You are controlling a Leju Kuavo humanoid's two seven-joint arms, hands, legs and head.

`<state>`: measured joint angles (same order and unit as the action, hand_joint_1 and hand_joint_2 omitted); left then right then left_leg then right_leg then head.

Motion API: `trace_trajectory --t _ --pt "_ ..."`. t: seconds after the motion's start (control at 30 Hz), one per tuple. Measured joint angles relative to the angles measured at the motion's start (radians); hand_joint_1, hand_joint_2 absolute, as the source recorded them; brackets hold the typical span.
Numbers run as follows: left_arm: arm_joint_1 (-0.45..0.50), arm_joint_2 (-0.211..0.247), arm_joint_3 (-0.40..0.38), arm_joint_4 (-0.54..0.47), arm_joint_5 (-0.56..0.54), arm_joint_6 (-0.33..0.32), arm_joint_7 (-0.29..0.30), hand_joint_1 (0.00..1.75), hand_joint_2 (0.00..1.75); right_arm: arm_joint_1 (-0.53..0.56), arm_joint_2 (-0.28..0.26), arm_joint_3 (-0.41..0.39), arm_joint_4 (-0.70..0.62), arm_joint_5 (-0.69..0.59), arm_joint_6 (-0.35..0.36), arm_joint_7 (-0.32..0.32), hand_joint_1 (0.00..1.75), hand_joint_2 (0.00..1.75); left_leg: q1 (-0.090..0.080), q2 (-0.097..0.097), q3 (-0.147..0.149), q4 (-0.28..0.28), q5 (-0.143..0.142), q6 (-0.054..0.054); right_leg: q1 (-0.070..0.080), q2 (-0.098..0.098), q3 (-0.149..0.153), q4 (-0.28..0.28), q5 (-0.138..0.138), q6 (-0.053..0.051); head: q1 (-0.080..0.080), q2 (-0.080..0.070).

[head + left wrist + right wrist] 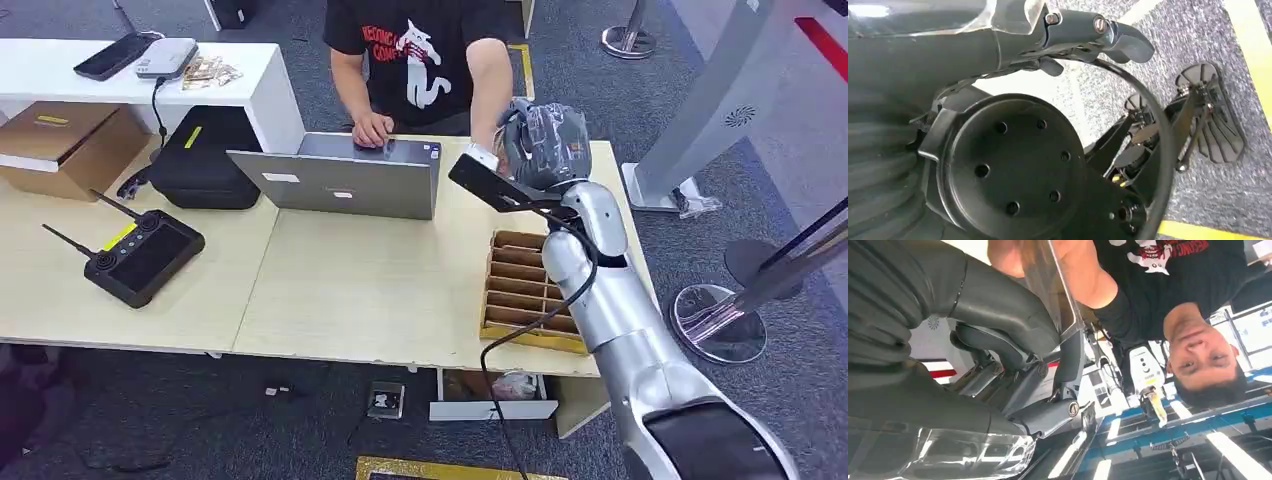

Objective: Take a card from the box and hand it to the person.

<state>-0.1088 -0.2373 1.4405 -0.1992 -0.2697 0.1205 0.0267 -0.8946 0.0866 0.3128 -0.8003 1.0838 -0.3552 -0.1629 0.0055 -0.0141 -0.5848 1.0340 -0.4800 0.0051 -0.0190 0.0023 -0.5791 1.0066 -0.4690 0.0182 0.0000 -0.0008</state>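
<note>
Table (330, 300) of pale wood stands on grey carpet, with a white counter (250, 75) behind its left end. On the table lie a laptop (345, 178), a black case (200, 160), a black controller (140, 255) with antennas and a cardboard carton (60, 145). A wooden box (525, 290) with slotted compartments sits near the right edge; what is in them cannot be told. The right hand (540, 145), raised beyond the box, pinches a clear card (1055, 295) between thumb and fingers. A person's hand (1013, 252) touches the card. The left hand (1083, 30) hangs over the floor, fingers apart, holding nothing.
</note>
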Motion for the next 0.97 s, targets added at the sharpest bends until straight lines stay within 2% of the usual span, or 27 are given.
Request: trace_trajectory --t 0.23,0.27,0.3,0.33,0.53,0.67,0.77,0.97 --pt "-0.003 0.003 0.000 0.000 0.003 -0.004 0.000 0.00 0.00 0.004 -0.001 0.000 0.000 0.000 0.009 0.002 1.75 1.75 0.000 0.000 0.000 0.000 0.000 0.000 0.000 0.000 0.000 0.000 0.000 0.000 0.000 0.000" --pt "-0.003 0.003 0.000 0.000 0.005 -0.006 0.000 0.00 0.00 0.006 -0.002 0.000 0.000 0.000 0.020 0.005 1.29 1.75 0.000 0.000 0.000 0.000 0.000 0.000 0.000 0.000 0.000 0.000 0.000 0.000 0.000 0.000" --pt "-0.003 0.003 0.000 0.000 0.005 -0.006 0.000 0.00 0.00 0.008 -0.003 0.000 0.000 0.002 0.024 0.010 0.09 1.75 0.000 0.000 0.000 0.000 0.000 0.000 0.000 0.000 0.000 0.000 0.000 0.000 0.000 0.000" --pt "-0.004 0.004 0.000 0.000 0.006 -0.006 0.000 0.00 0.00 0.012 -0.003 0.000 0.000 0.002 0.026 0.013 0.00 1.75 0.000 0.000 0.000 0.000 0.000 0.000 0.000 0.000 0.000 0.000 0.000 0.000 0.000 0.000" --pt "-0.003 0.005 0.000 0.000 0.009 -0.015 0.000 0.00 0.00 0.033 -0.013 0.003 -0.003 -0.012 0.066 0.016 0.00 1.75 0.000 0.000 0.000 0.000 0.000 0.000 0.000 0.000 0.000 0.000 0.000 0.000 0.000 0.000" --pt "-0.002 0.005 0.000 0.000 0.009 -0.022 0.000 0.00 0.00 0.058 -0.039 0.003 -0.030 -0.046 0.077 0.009 0.00 1.75 0.000 0.000 0.000 0.000 0.000 0.000 0.000 0.000 0.000 0.000 0.000 0.000 0.000 0.000" --pt "-0.002 0.005 0.000 0.000 0.014 -0.024 0.000 0.00 0.00 0.079 -0.071 0.003 -0.074 -0.081 0.098 0.000 0.00 1.75 0.000 0.000 0.000 0.000 0.000 0.000 0.000 0.000 0.000 0.000 0.000 0.000 0.000 0.000" --pt "-0.001 0.004 0.000 0.000 0.033 -0.016 -0.003 0.00 0.00 0.124 -0.143 -0.021 -0.189 -0.181 0.198 -0.032 0.00 1.75 0.000 0.000 0.000 0.000 0.000 0.000 0.000 0.000 -0.001 -0.001 0.000 0.000 0.000 0.000"
